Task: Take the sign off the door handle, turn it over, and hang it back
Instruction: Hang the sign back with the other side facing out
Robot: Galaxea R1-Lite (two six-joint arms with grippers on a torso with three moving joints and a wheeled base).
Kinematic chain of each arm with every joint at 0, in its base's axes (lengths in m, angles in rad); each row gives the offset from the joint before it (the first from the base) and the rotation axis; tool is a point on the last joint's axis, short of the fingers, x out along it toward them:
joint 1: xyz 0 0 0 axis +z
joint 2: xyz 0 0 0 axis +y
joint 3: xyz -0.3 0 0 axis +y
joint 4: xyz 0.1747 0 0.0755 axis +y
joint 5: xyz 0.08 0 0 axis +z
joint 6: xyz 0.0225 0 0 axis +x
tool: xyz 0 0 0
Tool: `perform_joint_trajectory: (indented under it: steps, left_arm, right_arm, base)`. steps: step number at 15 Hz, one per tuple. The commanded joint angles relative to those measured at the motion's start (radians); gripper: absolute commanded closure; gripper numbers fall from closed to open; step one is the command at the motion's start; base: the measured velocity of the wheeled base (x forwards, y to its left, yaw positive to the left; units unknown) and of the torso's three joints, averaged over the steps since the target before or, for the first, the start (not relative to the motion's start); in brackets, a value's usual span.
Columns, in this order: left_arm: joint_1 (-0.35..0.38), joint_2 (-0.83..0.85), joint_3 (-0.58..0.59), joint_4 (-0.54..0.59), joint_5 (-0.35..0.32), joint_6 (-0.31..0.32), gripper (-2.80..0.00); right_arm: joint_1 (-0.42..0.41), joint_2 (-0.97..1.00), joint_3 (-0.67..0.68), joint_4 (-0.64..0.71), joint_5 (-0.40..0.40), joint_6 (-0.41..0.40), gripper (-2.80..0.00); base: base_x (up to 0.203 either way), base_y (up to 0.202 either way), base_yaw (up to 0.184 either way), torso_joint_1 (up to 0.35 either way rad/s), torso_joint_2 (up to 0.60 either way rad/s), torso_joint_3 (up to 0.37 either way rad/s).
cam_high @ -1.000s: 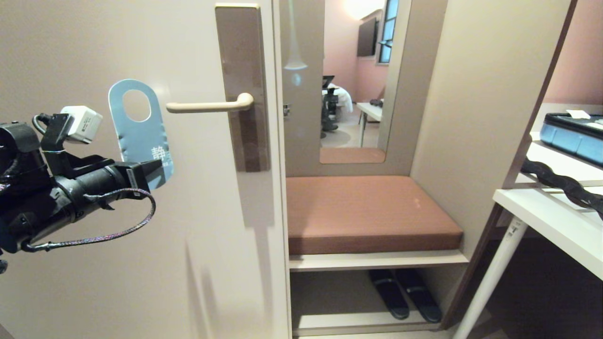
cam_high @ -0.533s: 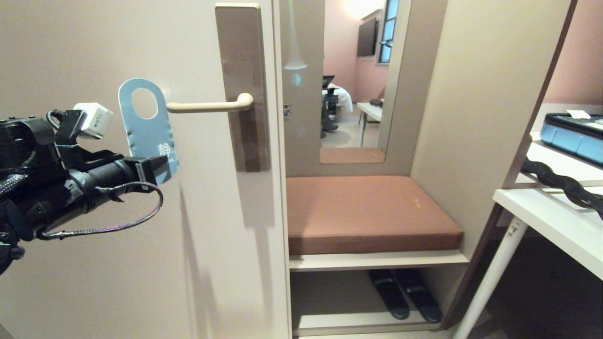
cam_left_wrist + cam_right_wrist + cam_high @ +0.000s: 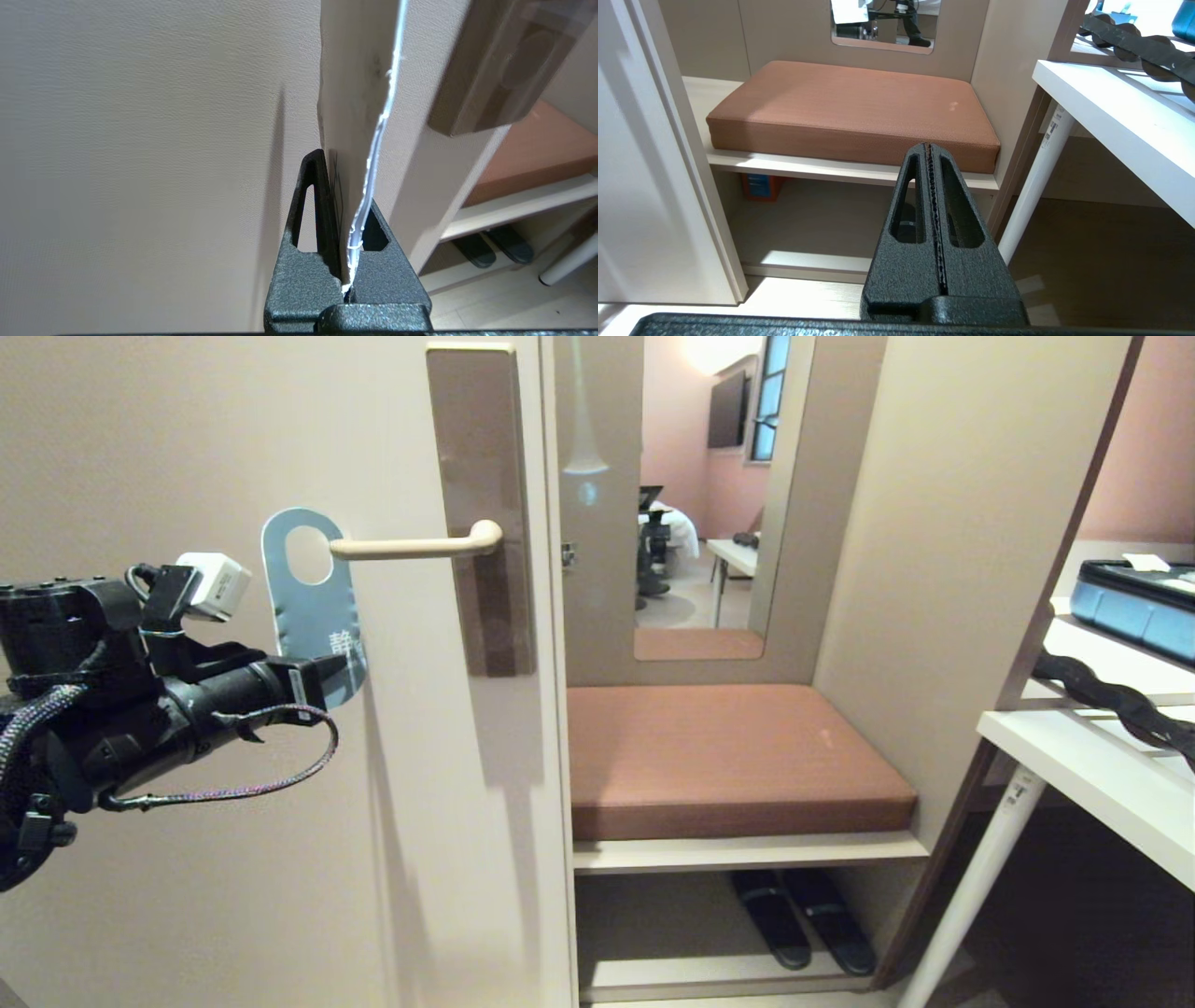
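So the left gripper [image 3: 329, 674] is clamped tight on the bottom edge of the sign [image 3: 313, 593], holding it upright with the blue-grey face showing toward the head camera. The oval hole at the top of the sign sits right at the free tip of the door handle [image 3: 415, 547]. From the head view the tip looks like it's just at the hole's edge, but I can't tell if it's actually poked through or only lined up in front. The handle runs level out of a tall brown plate [image 3: 481, 509] on the cream door [image 3: 187, 429].

The left wrist view gives you something the head view doesn't: the sign [image 3: 369, 154] edge-on, a thin pale strip pinched between the two black fingers [image 3: 310, 205], with its other, white face turned toward the door. The bottom corner of the brown plate [image 3: 490, 74] shows beside the sign there too. No handle visible from that angle though.

The right gripper [image 3: 930, 154] only shows up in its own wrist view, fingers pressed flat together with nothing between them, hanging low and well away from the door handle, pointed at a brown seat cushion [image 3: 850, 107]. Head view shows the same cushion [image 3: 728, 756] off to the handle's right and lower, with a pair of dark slippers [image 3: 803, 919] underneath it.
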Motion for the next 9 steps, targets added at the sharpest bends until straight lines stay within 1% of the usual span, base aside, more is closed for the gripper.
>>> perform_joint_trajectory:
  steps: [1, 4, 9]
  left_arm:
    - [-0.027, 0.007, 0.002, -0.005, 0.0, -0.001, 0.0]
    - [-0.059, 0.006, 0.001, -0.005, 0.0, -0.001, 0.0]
    - [-0.068, 0.003, -0.001, -0.007, 0.0, 0.017, 0.0]
  right_arm:
    - [0.0, 0.0, 0.0, 0.0, 0.0, -0.001, 0.0]
    - [0.0, 0.0, 0.0, 0.0, 0.0, 0.0, 0.0]
    - [0.0, 0.0, 0.0, 0.0, 0.0, -0.001, 0.0]
  base:
    - [0.0, 0.0, 0.0, 0.0, 0.0, 0.0]
    - [0.0, 0.0, 0.0, 0.0, 0.0, 0.0]
    - [0.0, 0.0, 0.0, 0.0, 0.0, 0.0]
